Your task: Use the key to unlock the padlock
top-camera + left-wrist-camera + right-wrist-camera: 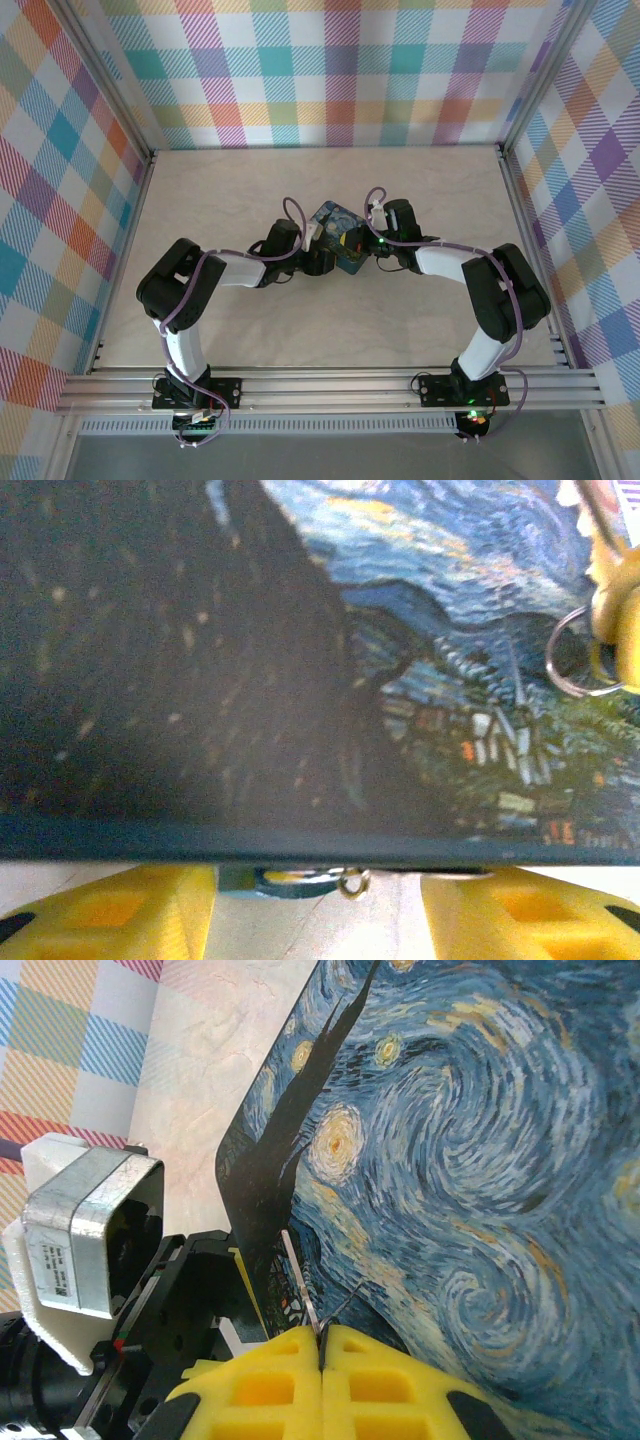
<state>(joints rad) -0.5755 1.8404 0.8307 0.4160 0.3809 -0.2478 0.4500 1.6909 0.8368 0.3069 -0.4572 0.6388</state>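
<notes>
The blue-and-yellow painted tin [336, 232] lies mid-table between both arms. In the left wrist view the padlock [262, 883] peeks out under the tin's near edge, with a small brass ring [352, 884] beside it. My left gripper [318, 920] is open; the padlock sits near its left finger [110, 910], and the right finger [530, 910] stands well clear. My right gripper [322, 1345] is shut on the key [300, 1275], whose thin silvery blade points up along the tin's painted lid [470, 1160]. A wire key ring [572, 652] hangs at that gripper.
The tin [300, 660] looms close in front of the left wrist camera. The left arm's black wrist and camera housing [90, 1230] sit just beside the right gripper. Plaid walls [320, 70] and metal rails [330, 385] enclose the pale table [230, 190].
</notes>
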